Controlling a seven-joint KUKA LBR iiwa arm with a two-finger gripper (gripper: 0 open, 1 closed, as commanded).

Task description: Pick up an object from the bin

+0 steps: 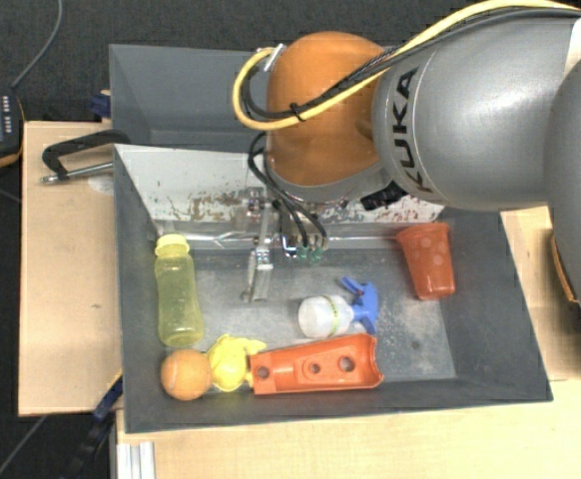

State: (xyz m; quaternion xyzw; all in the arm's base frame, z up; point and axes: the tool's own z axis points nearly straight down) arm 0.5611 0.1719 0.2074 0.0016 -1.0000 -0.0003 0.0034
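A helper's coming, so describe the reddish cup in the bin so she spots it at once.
In the grey bin, look to the view's right side near the back wall. The reddish-orange cup lies alone; unlike the long orange piece with holes and the orange ball along the front, it is short and tapered.

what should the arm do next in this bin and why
Probably shift the gripper a little toward the view's lower right, over the white and blue toy. The gripper hangs over a bare part of the bin floor, between that toy and the yellow-green bottle, so there is nothing beneath it to take. The toy looks like the closest thing.
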